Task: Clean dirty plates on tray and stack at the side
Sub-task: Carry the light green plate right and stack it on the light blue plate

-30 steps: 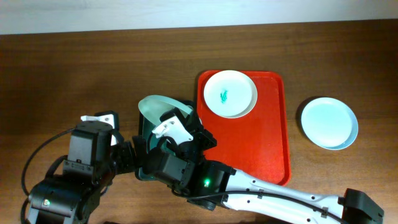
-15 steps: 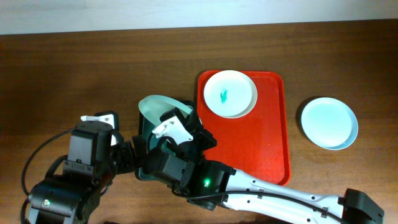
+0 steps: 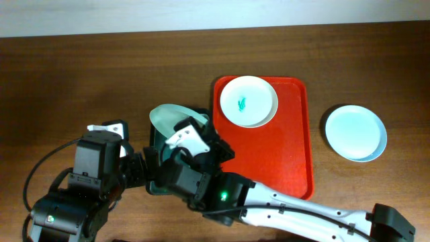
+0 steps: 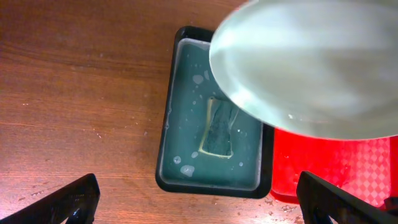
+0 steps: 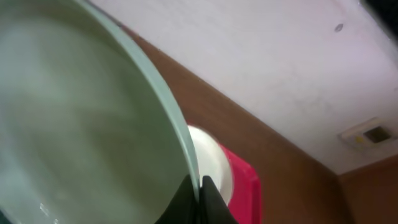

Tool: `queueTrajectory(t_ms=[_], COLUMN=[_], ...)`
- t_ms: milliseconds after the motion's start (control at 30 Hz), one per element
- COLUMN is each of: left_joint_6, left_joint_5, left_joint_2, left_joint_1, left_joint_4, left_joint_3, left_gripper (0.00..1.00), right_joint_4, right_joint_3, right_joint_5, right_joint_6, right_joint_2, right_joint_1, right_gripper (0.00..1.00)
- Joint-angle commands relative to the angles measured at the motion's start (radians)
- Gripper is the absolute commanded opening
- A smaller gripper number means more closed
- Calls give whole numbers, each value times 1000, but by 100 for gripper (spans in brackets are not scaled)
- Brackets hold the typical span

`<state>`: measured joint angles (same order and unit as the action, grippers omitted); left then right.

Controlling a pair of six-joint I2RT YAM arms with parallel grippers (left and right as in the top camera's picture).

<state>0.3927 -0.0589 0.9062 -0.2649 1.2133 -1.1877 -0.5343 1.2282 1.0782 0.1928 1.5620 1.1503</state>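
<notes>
Sponge (image 4: 217, 127) in green tray (image 4: 186, 87) beneath plate (image 4: 311, 62)

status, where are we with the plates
Left gripper open, empty. Right gripper shut on green plate, above sponge tray. White plate smeared, on red tray; blue plate off to side. Nothing seen in the way.

White plate (image 3: 248, 101) with teal smear sits in the far-left corner of the red tray (image 3: 295, 154), pale blue plate (image 3: 355, 132) lies on the table (image 3: 80, 74) apart to its right, and pale green plate (image 3: 165, 116) tilts at the tip of my right arm (image 3: 282, 202).
</notes>
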Motion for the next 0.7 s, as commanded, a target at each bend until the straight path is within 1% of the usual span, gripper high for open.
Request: queueTrajectory(t_ms=[0, 33, 100, 167, 200, 233, 300, 333, 400, 433, 500, 567, 667], left_joint_6=[-2, -2, -2, -2, -2, -2, -2, -2, -2, -2, -2, -2, -2], left_joint_5=[3, 3, 3, 3, 3, 3, 3, 3, 3, 3, 3, 3, 3], left_joint_2=[-3, -3, -3, -3, -3, -3, -3, -3, -3, -3, -3, -3, -3], left_joint_1=[6, 6, 6, 6, 6, 6, 6, 6, 6, 6, 6, 6, 6], left_joint_4=[1, 1, 1, 1, 1, 1, 1, 1, 1, 1, 1, 1, 1], left_joint_3=[-16, -16, -16, -16, -16, -16, -16, -16, -16, -16, -16, -16, -16], left_gripper=[99, 99, 99, 99, 99, 99, 99, 99, 99, 100, 100, 99, 99], right_joint_4=[-82, -105, -108, -127, -148, -181, -234, -269, -323, -366, -414, -457, -464], right_joint_3=[19, 19, 19, 19, 19, 19, 19, 19, 19, 19, 19, 19, 16], right_joint_5=[-341, -546, -898, -1138, -1245, -1318, -1372, -1399, -1439, -1440, -1416, -1312, -1249], right_joint_6=[343, 412, 434, 433, 433, 429, 395, 380, 340, 331, 304, 304, 304], right_joint_2=[-22, -22, -31, -48, -62, -79, -105, -121, -137, -137, -126, -98, -53], right_joint_1=[-125, -188, -315, -446, -529, -644, -813, -934, -1125, -1251, -1416, -1609, -1787], right_gripper=[4, 4, 4, 4, 4, 4, 4, 4, 4, 4, 4, 4, 4])
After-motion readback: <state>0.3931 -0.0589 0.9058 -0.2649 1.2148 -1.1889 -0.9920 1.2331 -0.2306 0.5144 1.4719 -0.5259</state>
